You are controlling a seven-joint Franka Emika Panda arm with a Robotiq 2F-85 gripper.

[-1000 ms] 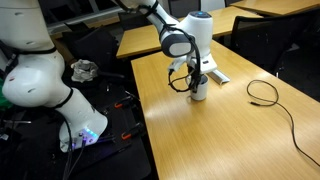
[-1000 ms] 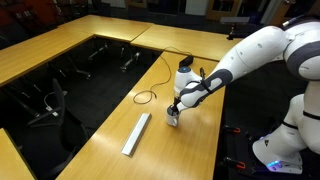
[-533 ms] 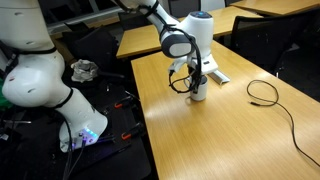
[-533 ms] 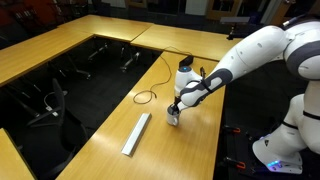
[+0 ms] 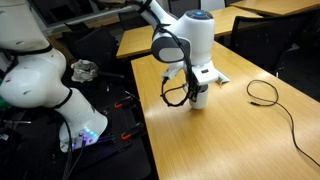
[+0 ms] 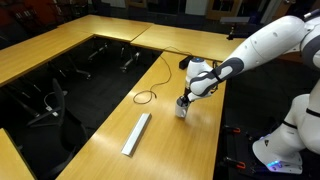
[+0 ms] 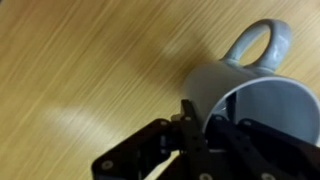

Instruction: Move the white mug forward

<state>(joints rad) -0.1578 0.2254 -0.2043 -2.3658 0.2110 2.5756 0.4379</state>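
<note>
The white mug point(image 7: 250, 95) is held just above the wooden table point(image 5: 230, 140), with its handle at the top right in the wrist view. My gripper point(image 7: 200, 128) is shut on its rim, one finger inside the white interior and one outside the wall. In both exterior views the gripper point(image 5: 198, 87) point(image 6: 186, 99) comes down from above onto the mug point(image 5: 200, 99) point(image 6: 183, 111), near the table's edge on the robot's side.
A long flat white-grey bar point(image 6: 136, 133) lies on the table, partly hidden behind the arm in an exterior view point(image 5: 218, 76). A black cable point(image 5: 265, 92) point(image 6: 148, 97) loops across the table. The floor drops away past the table edge point(image 5: 150, 120).
The gripper and the mug in it have shifted a short way across the table, and the arm's wrist has turned into a new pose.
</note>
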